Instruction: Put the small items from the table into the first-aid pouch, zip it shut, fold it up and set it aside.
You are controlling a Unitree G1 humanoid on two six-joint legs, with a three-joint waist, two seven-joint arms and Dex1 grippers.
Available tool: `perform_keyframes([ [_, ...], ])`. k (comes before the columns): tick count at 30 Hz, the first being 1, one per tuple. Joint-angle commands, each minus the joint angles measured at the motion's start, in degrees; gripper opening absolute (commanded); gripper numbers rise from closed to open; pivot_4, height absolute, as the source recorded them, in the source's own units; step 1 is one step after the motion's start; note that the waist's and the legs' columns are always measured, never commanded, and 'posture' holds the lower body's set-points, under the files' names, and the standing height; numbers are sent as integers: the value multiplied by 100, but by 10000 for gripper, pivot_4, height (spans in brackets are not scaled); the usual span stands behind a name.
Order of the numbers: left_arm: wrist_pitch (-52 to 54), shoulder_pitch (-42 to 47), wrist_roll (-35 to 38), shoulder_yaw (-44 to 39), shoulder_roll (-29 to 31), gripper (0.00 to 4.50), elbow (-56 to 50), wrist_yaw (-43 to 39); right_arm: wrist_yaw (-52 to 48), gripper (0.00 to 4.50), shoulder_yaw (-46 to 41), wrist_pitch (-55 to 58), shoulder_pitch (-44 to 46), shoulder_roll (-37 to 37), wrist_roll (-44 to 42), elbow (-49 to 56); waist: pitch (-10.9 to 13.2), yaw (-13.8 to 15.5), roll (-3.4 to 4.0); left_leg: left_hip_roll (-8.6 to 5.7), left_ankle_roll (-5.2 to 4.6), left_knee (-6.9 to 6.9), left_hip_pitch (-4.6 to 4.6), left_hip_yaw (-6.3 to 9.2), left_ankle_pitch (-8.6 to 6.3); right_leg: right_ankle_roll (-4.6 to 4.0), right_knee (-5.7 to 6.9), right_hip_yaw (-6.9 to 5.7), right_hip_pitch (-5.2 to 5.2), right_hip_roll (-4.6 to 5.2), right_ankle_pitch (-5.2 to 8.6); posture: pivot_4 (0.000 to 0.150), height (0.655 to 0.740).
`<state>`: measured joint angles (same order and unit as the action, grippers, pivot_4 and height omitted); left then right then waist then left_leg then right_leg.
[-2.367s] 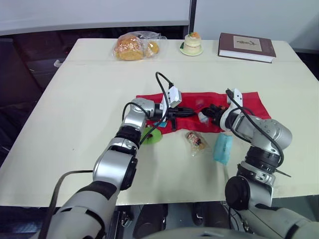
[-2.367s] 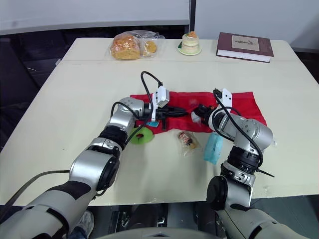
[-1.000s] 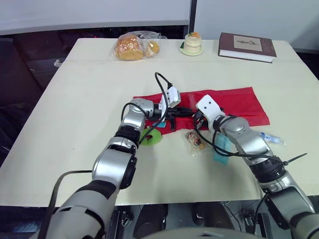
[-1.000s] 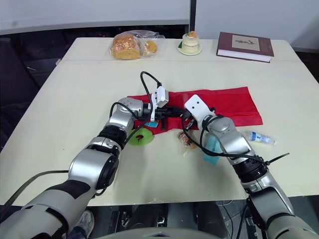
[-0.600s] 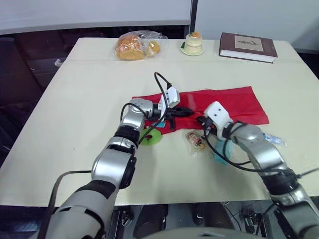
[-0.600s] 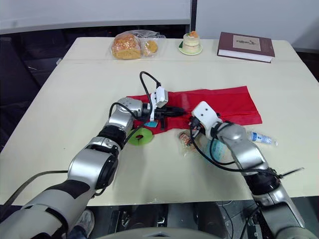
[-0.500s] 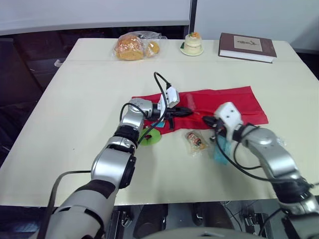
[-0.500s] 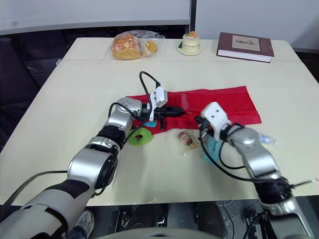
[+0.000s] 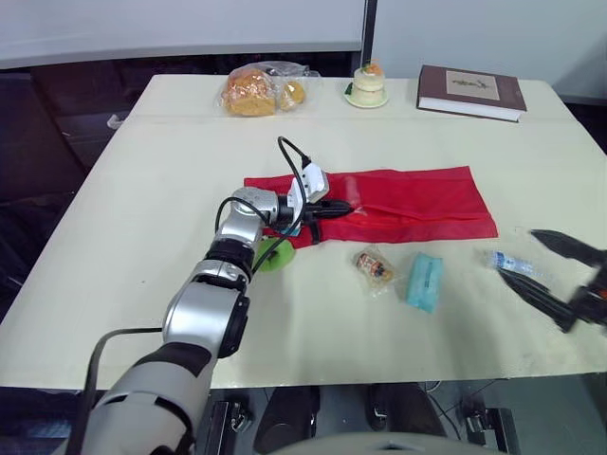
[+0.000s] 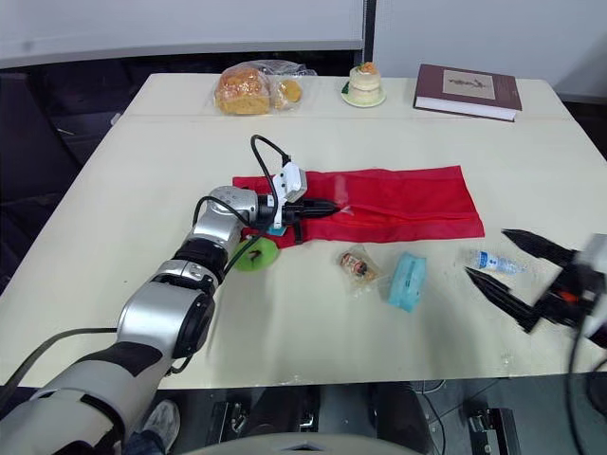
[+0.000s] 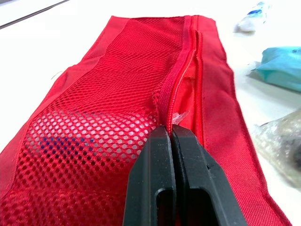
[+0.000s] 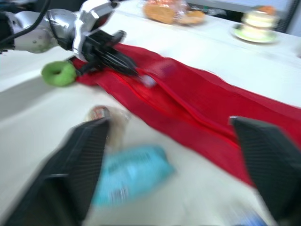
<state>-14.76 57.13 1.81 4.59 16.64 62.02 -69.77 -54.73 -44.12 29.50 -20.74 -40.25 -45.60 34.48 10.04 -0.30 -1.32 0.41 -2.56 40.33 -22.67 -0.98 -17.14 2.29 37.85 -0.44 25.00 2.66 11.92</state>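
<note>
My left gripper [image 9: 343,207] pinches the zipper [image 11: 181,80] of the red pouch [image 9: 408,197], lying flat with its long axis left to right; my right gripper [image 10: 487,254] is spread open.

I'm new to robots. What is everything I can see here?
pouch: one, red, flat mid-table
green item: one, green, at pouch's left end
wrapped packet: one, clear, in front of pouch
soft pack: one, teal, beside the packet
small tube: one, clear and blue, near right edge
bagged bread: one, golden, far edge
cake: one, white, far edge
book: one, maroon, far right corner
table: one, cream
left gripper: one, black, shut on pouch's zipper edge
right gripper: one, black, open beside small tube
</note>
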Motion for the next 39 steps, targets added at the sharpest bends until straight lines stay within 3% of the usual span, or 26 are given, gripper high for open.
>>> perform_keyframes([
  [1,-91,21,52,-95,51,0,-25,49,-287,43948,-964,-31,-462,-95,-505,252,0,-1,1,2,0,0,2,1,0,0,-1,0,-3,-1,0,1500,7289],
  [7,-96,28,40,-86,32,0,22,68,-1105,43948,-2613,-140,-1823,-142,-566,-33,0,61,0,1,-1,0,0,5,-1,2,-15,-2,-9,0,1,1500,7289],
  [22,-113,126,-7,-41,20,0,111,12,-1787,43948,-3443,-594,-2527,-424,-276,-998,-1,108,-1,3,-1,0,3,-1,-1,3,-18,5,-12,1,3,1500,7289],
  [30,-82,87,3,-22,-51,0,30,5,-1179,43948,-1950,-1225,-1953,-392,970,-1287,-1,106,-2,3,-1,1,3,-3,-1,4,-19,7,-13,2,4,1500,7289],
  [39,-100,150,-40,1,-137,0,31,4,-288,43948,619,-1389,-52,-842,2288,-2271,-2,99,0,-4,-1,3,3,-5,-1,3,-16,8,-12,1,3,1500,7289],
])
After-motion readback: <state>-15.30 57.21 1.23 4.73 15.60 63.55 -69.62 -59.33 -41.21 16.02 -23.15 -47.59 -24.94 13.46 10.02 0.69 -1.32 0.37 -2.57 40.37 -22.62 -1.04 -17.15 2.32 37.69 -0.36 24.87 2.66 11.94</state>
